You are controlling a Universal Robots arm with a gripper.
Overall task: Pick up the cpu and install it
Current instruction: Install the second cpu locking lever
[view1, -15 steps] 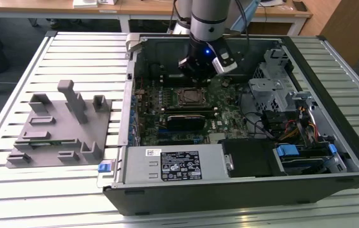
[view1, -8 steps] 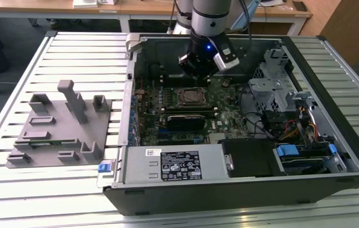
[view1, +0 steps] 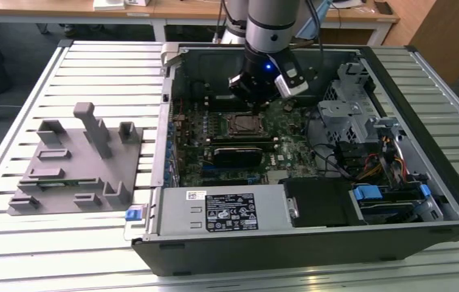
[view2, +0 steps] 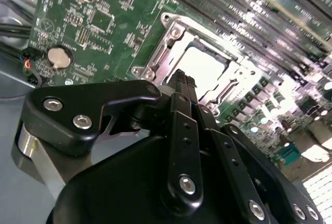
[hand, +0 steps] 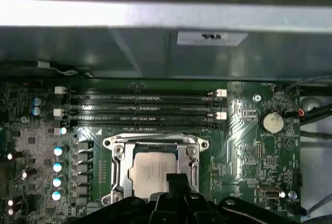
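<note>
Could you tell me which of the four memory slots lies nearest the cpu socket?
The last slot in the first wrist view, running right along the socket frame that holds the cpu; the other three lie beyond it, toward the case wall.

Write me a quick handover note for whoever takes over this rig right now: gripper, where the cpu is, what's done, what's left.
Gripper: inside the open computer case, directly above the socket, fingertips close over the cpu. It is shut, holding nothing.
Cpu: lying in the socket on the motherboard, silver top up, also seen in the second wrist view.
Done: cpu appears picked up and placed in the socket.
Left: the socket frame around the cpu looks unlatched; confirm seating, then back the arm out of the case.
Grey fixture sits on the table at the exterior view's left.
</note>
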